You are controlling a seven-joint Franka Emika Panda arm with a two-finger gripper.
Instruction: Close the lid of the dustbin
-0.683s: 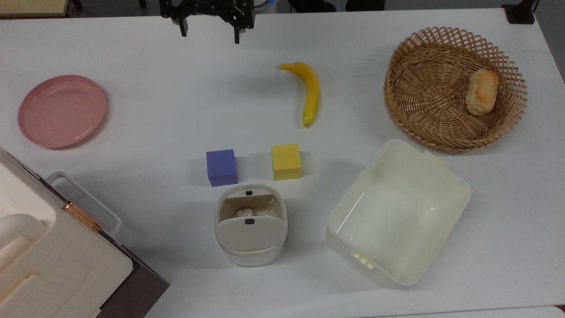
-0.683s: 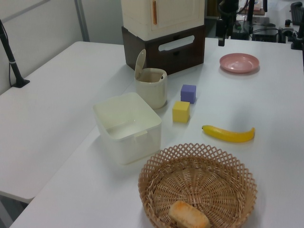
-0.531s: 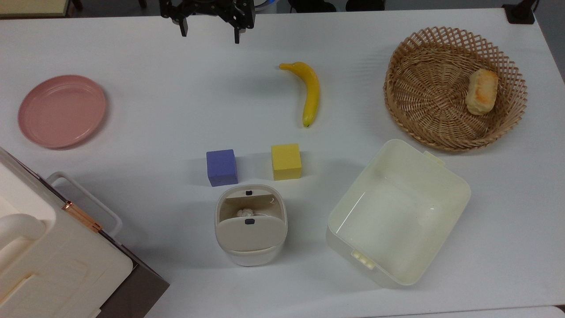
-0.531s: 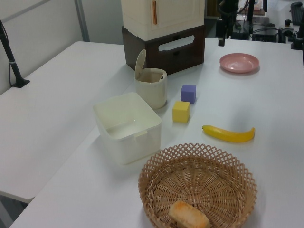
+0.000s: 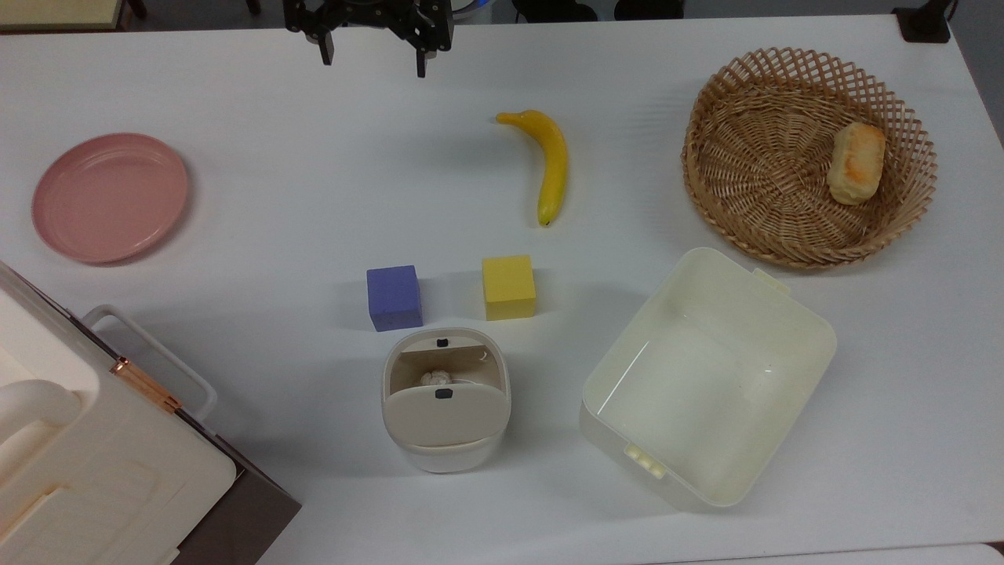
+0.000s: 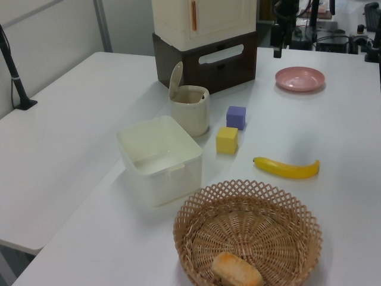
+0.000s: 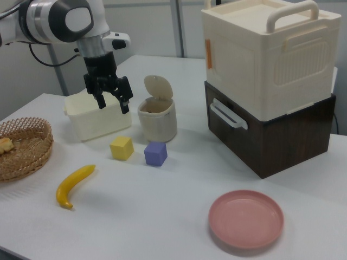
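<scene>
The lid (image 6: 175, 79) stands raised on the bin (image 6: 190, 111), hinged on the side away from the purple cube (image 5: 394, 297) and yellow cube (image 5: 509, 287), just as it did a moment ago; nothing on the tabletop (image 5: 314, 196) has shifted, so closing has not begun. My claw (image 7: 113, 103) has not moved either: it hangs wide open and empty over the tabletop's far edge in the top view, well apart from the bin, touching nothing.
</scene>
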